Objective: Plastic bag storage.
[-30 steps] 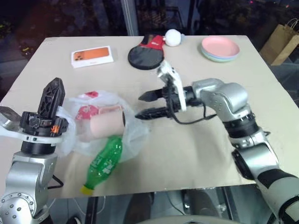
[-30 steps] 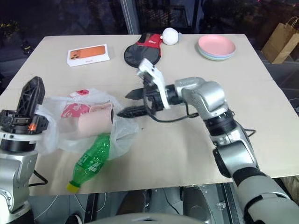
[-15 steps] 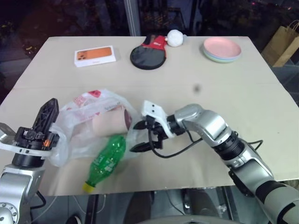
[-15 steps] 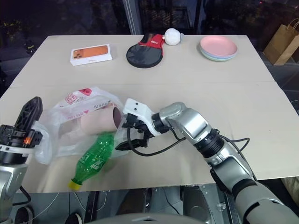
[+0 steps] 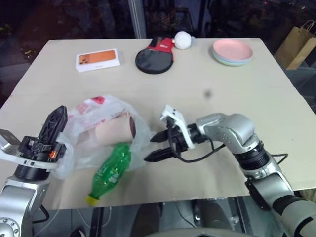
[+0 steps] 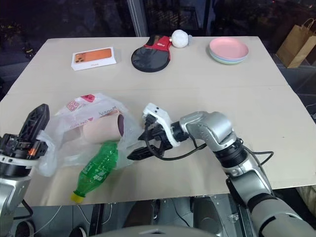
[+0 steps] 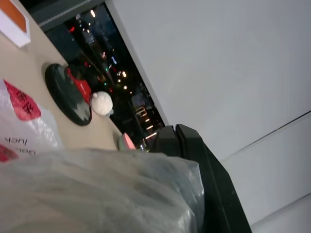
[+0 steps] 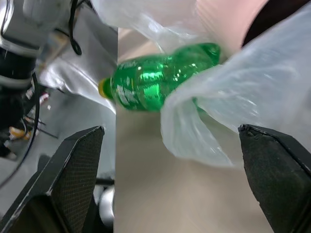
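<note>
1. Since a second ago, the right hand (image 5: 157, 146) has dropped from above the table (image 5: 276, 98) to just over it, at the plastic bag's (image 5: 106, 123) right edge. Half a second ago it was closer in against the bag; now it sits slightly back.
2. Left hand (image 5: 54, 123) has come down a little and keeps its hold on the bag's left edge.
3. Bag: thin, crinkled, translucent white with red print, lying on the near-left part of the table, mouth facing the near edge. A pink cup (image 5: 116, 131) lies on its side inside; the green bottle (image 5: 109, 170) has its base end under the bag's lip and its yellow cap toward the near edge.
4. Left hand: fingers pressed together, pinching bag film, pointing up and forward.
5. Right hand: fingers spread wide, pointing left at the bag's loose flap; flap sits between the fingers in the wrist view, not gripped.
6. Far side: orange box (image 5: 97, 59), black paddle (image 5: 153, 59), white ball (image 5: 183, 40), pink plates (image 5: 232, 51). Paper bag (image 5: 297, 42) off the table, far right.
</note>
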Available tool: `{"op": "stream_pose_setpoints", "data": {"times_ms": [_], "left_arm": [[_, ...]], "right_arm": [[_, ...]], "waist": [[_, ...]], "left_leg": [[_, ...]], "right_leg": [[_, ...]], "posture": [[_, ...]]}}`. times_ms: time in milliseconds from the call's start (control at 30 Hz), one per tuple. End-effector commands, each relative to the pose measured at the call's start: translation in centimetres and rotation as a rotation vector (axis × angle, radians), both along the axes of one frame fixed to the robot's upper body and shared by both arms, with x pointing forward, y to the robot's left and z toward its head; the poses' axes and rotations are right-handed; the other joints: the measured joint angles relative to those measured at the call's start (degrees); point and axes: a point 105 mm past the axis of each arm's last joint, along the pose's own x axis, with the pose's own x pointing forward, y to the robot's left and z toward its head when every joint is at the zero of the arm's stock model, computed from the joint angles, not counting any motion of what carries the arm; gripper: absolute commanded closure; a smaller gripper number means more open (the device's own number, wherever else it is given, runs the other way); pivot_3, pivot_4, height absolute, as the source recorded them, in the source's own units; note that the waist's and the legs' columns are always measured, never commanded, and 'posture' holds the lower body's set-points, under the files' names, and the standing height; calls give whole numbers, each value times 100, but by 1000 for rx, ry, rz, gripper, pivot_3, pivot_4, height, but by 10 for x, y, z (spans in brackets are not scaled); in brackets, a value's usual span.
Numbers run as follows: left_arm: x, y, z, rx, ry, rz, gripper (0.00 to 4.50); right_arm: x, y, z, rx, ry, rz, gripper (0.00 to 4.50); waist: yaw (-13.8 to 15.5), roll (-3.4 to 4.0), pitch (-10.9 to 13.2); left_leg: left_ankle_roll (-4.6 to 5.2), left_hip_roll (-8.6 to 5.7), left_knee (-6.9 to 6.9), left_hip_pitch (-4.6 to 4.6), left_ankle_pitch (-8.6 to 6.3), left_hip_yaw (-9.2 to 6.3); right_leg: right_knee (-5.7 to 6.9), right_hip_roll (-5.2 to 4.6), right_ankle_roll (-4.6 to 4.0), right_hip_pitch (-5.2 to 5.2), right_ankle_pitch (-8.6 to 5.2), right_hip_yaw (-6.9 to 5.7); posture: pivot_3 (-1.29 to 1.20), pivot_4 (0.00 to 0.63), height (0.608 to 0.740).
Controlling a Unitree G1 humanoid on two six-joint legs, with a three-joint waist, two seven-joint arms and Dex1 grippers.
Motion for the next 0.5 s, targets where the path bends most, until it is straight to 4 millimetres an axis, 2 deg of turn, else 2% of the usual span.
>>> {"op": "stream_pose_setpoints", "data": {"times_ms": [33,100,200,333,500], "left_arm": [[-5,-11,2,49,-9,-56,4500],[-7,-20,-4,89,16,-100,4500],[-14,-28,-13,147,52,-154,4500],[-25,-30,-29,227,125,-204,4500],[-39,-24,-47,341,190,-257,4500]], "right_arm": [[1,11,4,36,40,-29,23],[4,14,0,31,49,-42,23],[5,5,-1,35,37,-33,23],[8,-14,0,40,18,-27,23],[12,-23,0,41,8,-40,23]], "waist": [[2,-1,0],[8,-1,-1],[16,-1,-1],[4,2,1],[-23,6,4]], "left_leg": [[0,0,0,0,0,-1],[0,0,0,0,0,0],[0,-5,1,-3,0,0],[0,-5,0,-3,0,0],[0,4,-8,2,0,5]], "right_leg": [[0,0,0,0,0,-1],[0,0,0,0,0,-1],[-3,-4,1,1,0,-2],[-6,-5,0,0,-1,-3],[-5,3,-8,-3,-7,1]], "posture": [[0,150,740],[0,150,740],[0,150,740],[0,150,740],[0,150,740]]}}
